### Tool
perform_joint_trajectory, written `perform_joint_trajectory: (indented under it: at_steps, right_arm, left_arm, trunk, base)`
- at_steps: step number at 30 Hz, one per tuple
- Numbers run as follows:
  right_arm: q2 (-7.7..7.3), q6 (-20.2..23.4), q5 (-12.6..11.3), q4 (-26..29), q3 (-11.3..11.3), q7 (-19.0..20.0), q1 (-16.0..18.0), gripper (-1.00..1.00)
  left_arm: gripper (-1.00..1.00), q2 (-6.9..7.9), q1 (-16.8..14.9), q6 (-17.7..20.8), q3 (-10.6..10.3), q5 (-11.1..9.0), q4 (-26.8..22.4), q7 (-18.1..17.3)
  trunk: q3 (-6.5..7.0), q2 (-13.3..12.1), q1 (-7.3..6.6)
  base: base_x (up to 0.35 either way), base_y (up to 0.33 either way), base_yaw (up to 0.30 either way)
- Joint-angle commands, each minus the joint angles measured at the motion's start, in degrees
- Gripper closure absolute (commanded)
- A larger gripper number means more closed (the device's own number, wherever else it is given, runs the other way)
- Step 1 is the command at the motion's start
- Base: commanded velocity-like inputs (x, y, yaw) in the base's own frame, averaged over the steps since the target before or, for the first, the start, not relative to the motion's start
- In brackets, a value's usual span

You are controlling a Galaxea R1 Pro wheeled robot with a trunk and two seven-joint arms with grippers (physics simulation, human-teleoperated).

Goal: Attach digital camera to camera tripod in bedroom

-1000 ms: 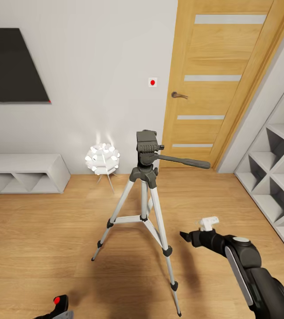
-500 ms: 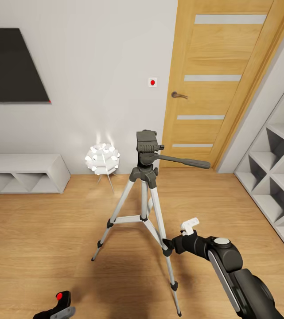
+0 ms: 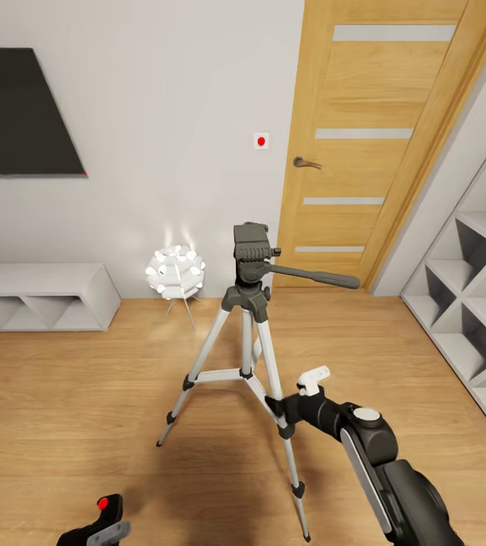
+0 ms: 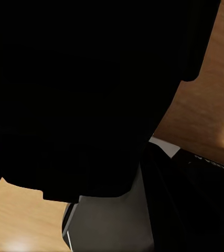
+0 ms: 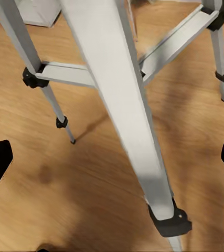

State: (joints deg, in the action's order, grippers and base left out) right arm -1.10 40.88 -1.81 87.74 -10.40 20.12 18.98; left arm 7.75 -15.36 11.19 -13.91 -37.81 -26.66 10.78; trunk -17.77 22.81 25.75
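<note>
Down at 5 o'clock of the camera tripod [image 3: 252, 303], the right pincer [image 3: 274, 406] has slid closer over the last second and now sits wide open around the near silver leg. The digital camera [image 3: 105, 512] has barely moved, low at 7 o'clock in the left pincer [image 3: 95, 531], so steadying the leg looks like the step before mounting.

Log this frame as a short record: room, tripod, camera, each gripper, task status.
room: wood floor, wooden door, white cube shelves
camera tripod: upright, head bare
digital camera: low in the head view, at the left gripper, red button up
right gripper: open, fingertips either side of the tripod's near leg
task status: camera not yet on tripod
</note>
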Motion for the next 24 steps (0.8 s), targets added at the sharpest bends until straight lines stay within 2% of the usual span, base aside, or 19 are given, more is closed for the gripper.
perform_joint_trajectory:
  at_steps: [1,3,4,9,13,20,24]
  right_arm:
    - [0.87,-0.3,-0.2,-0.4,0.0,-0.9,0.4,-1.0]
    - [1.89,-0.6,-0.1,-0.7,0.1,-2.0,0.8,-1.0]
    - [3.37,-0.8,-0.1,-1.1,0.0,-3.7,2.1,-1.0]
    - [6.0,-0.9,0.0,-1.4,0.0,-5.9,4.0,-1.0]
    - [6.84,-1.0,0.0,-1.5,-0.1,-6.4,5.0,-1.0]
    - [7.12,-1.2,-0.2,-3.5,-0.1,-6.7,7.7,-1.0]
    - [7.28,-1.8,-0.2,-9.9,0.1,-6.7,11.3,-1.0]
  left_arm:
    - [1.0,0.08,0.0,0.2,-0.4,-0.4,-0.2,0.3]
    - [1.0,0.07,0.0,0.2,-0.4,-0.4,-0.2,0.2]
    - [1.0,0.07,0.0,0.2,-0.4,-0.4,-0.1,0.2]
    - [1.0,0.07,0.0,0.3,-0.4,-0.5,0.2,0.2]
    - [1.0,0.07,0.0,0.3,-0.4,-0.5,0.3,0.2]
    - [1.0,0.07,0.0,0.3,-0.4,-0.5,0.4,0.2]
    - [1.0,0.07,0.0,0.3,-0.4,-0.5,0.4,0.2]
  trunk:
    - [-0.1,0.1,0.03]
    - [-0.1,0.1,0.03]
    - [-0.1,0.1,0.03]
    - [-0.1,0.1,0.03]
    - [-0.1,0.1,0.03]
    - [-0.1,0.1,0.03]
    - [-0.1,0.1,0.03]
  base:
    - [0.0,0.0,0.0]
    - [0.0,0.0,0.0]
    - [0.0,0.0,0.0]
    - [0.0,0.0,0.0]
    - [0.0,0.0,0.0]
    - [0.0,0.0,0.0]
    - [0.0,0.0,0.0]
